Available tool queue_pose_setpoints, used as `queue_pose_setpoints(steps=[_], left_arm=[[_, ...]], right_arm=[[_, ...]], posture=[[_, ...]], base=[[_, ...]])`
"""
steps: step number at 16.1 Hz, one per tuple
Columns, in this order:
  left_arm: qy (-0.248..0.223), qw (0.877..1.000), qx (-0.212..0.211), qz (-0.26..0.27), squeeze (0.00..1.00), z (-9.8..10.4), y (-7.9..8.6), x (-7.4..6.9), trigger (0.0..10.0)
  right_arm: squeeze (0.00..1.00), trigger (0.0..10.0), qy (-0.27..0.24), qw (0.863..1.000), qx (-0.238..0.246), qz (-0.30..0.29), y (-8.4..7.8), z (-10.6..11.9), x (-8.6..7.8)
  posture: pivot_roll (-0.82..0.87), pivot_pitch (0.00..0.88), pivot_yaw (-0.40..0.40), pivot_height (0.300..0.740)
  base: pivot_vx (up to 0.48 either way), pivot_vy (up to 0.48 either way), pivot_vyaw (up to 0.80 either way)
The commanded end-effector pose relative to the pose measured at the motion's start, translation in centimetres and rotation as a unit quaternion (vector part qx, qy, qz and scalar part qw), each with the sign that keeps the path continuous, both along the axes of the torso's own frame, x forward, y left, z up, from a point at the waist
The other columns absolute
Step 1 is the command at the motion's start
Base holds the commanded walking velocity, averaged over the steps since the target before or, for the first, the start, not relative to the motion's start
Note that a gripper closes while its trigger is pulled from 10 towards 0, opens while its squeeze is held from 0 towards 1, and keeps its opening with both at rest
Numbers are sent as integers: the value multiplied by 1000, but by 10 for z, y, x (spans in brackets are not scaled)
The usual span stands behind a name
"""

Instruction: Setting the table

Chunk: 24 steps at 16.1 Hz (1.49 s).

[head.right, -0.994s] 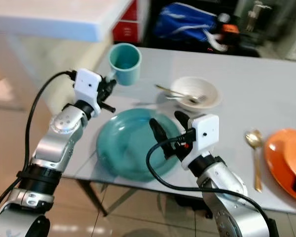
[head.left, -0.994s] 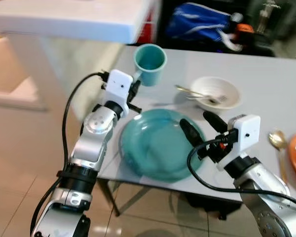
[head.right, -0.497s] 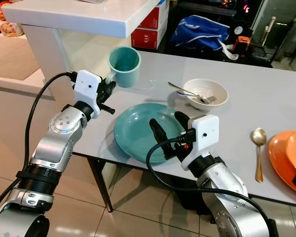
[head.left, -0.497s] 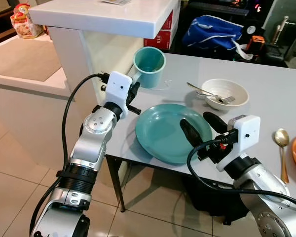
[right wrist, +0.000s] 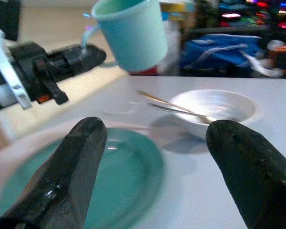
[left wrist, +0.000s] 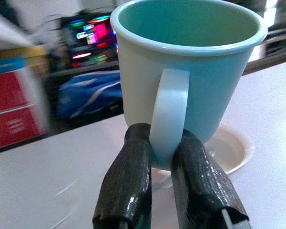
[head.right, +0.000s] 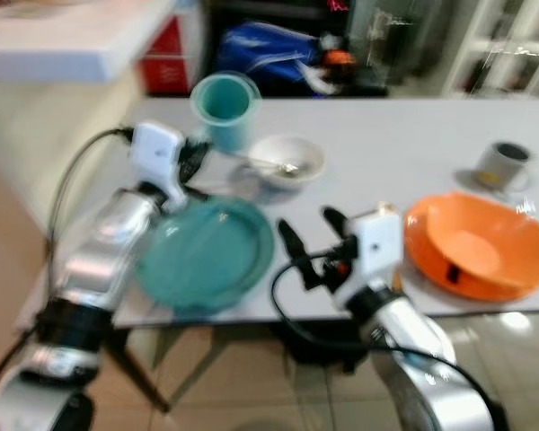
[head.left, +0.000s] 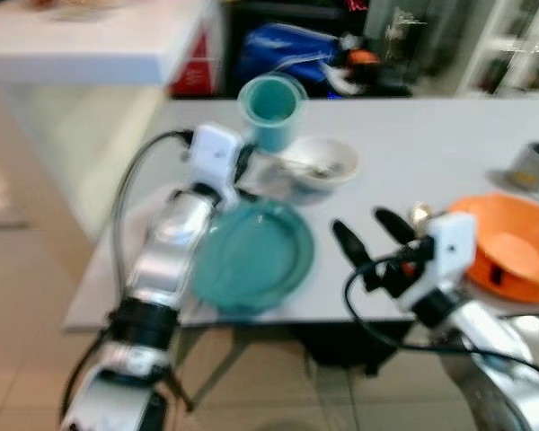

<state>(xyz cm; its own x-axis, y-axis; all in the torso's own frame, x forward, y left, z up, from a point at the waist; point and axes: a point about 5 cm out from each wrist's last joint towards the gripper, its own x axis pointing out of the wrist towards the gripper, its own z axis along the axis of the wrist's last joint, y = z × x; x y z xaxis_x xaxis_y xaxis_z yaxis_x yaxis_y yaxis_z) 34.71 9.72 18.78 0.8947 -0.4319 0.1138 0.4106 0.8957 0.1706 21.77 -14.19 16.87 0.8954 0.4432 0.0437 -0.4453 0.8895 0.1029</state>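
My left gripper (left wrist: 164,143) is shut on the handle of a teal mug (head.left: 270,109), holding it raised above the grey table (head.left: 431,135). The mug (left wrist: 190,76) stays upright and looks empty. Below it lies a teal plate (head.left: 251,256) near the table's front edge. A white bowl (head.left: 319,166) with cutlery in it sits just behind the plate, to the right of the mug. My right gripper (head.left: 368,238) hovers open to the right of the plate, with nothing between its fingers (right wrist: 81,157). The head views are blurred.
An orange plate (head.right: 476,242) lies at the right of the table, with a grey mug (head.right: 503,164) behind it. A white counter (head.left: 81,49) stands at the left, and a blue bag (head.left: 283,54) sits beyond the table.
The whole picture has shifted and blurred, so the camera has turned; the orange plate and grey mug have come into view. The mug is still held, to the left of the white bowl.
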Motion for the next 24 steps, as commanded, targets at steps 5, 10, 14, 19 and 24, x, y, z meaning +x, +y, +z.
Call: queue_pose_setpoints(steps=[5,10,14,19,24], left_arm=[[-11,1000,9,21,0,5,15,1,10000],[-1,996,69,50,0,2,25,2,10000],[12,997,74,32,0,1,22,2,10000],[46,996,78,18,0,-8,18,2,10000],[51,995,85,24,0,-9,18,3,10000]], right_arm=[[0,10000,-17,1000,1,11,6,6,1],[0,10000,-5,999,0,33,11,3,-3],[0,10000,-4,1000,0,30,8,3,-3],[0,10000,-2,999,0,33,8,2,-4],[0,10000,-3,1000,0,31,7,3,-5]], posture=[[-48,0,18,740],[-42,0,8,740],[-34,0,11,740],[-34,0,13,740],[-39,0,16,740]], base=[[388,0,0],[71,0,255],[0,0,0],[0,0,0],[0,0,0]])
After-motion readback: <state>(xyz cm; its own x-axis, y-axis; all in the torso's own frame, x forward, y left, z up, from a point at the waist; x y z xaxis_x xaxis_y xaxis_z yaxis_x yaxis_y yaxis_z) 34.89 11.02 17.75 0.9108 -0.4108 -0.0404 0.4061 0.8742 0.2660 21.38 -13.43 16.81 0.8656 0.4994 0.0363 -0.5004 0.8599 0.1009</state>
